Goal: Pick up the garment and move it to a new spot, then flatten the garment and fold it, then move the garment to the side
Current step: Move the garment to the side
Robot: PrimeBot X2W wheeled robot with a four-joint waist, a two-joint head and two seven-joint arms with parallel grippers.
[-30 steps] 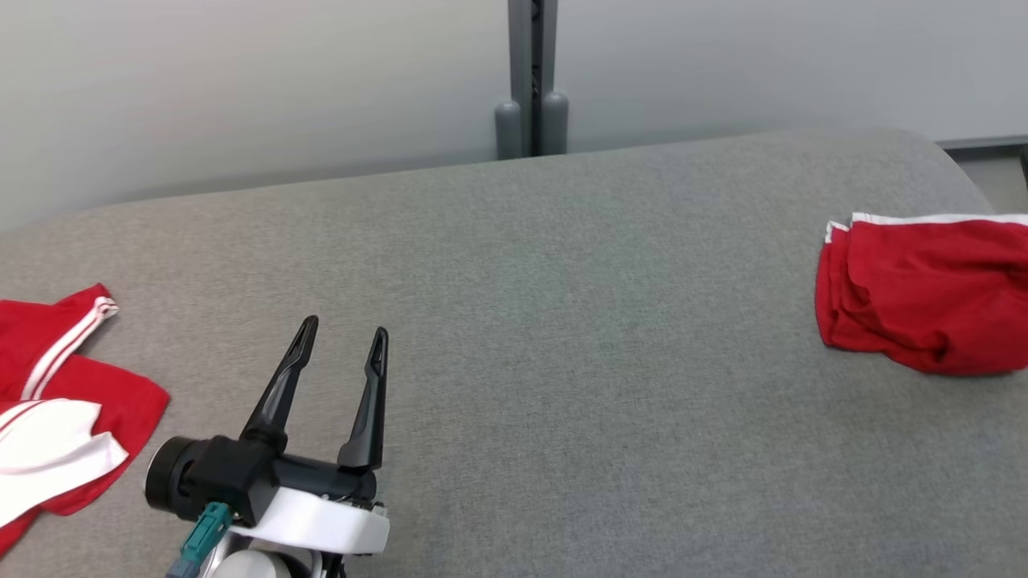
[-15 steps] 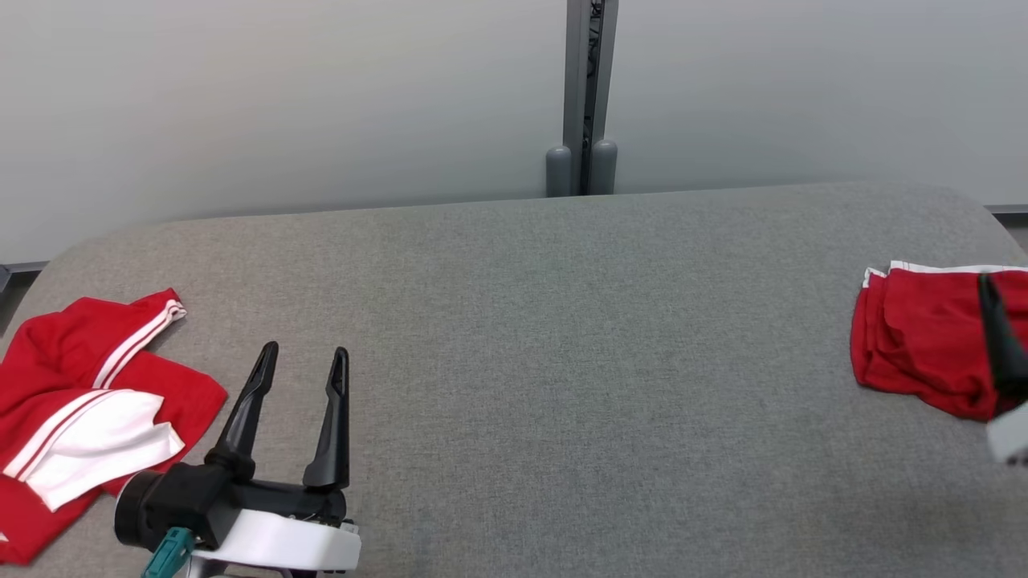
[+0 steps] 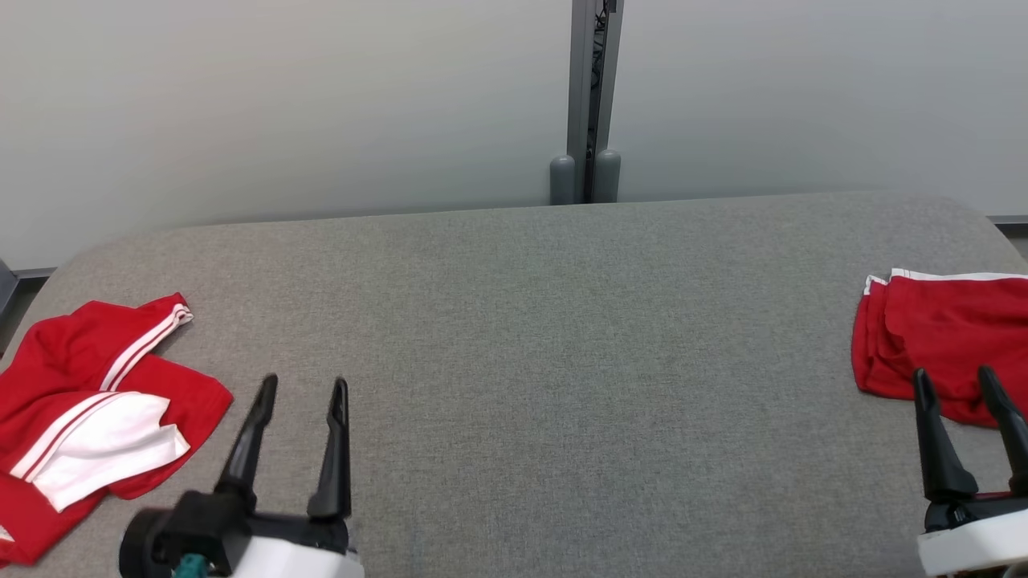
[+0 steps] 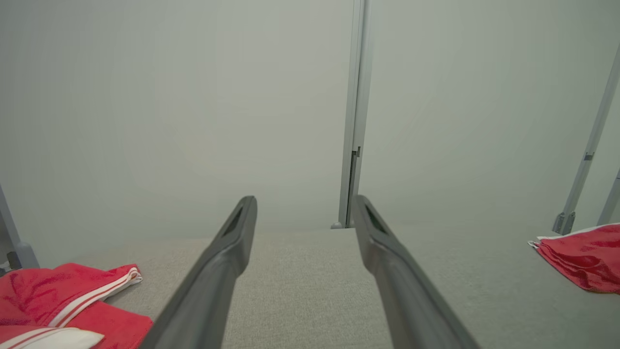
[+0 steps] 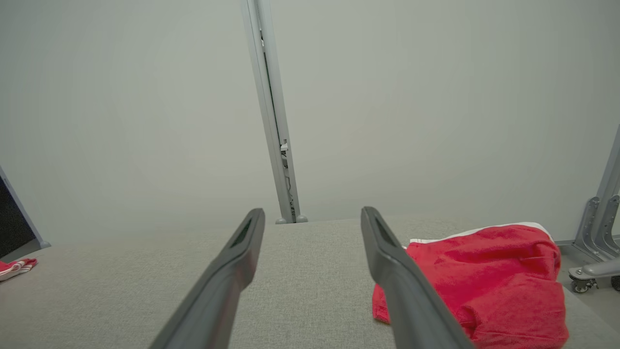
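A crumpled red garment with white stripes and a white panel lies at the left end of the grey padded table; it also shows in the left wrist view and, far off, in the right wrist view. A second red garment with a white hem lies bunched at the right end. My left gripper is open and empty, just right of the striped garment. Open and empty too, my right gripper stands at the near edge of the right garment.
A grey upright post rises behind the table's far edge against a pale wall. The table's corners are rounded. Metal frame legs stand beyond the right end. Bare grey surface lies between the two garments.
The head camera has turned, shifting the whole picture. My right gripper has come into view at the lower right, and my left gripper has sunk lower in the picture. Both garments lie as before.
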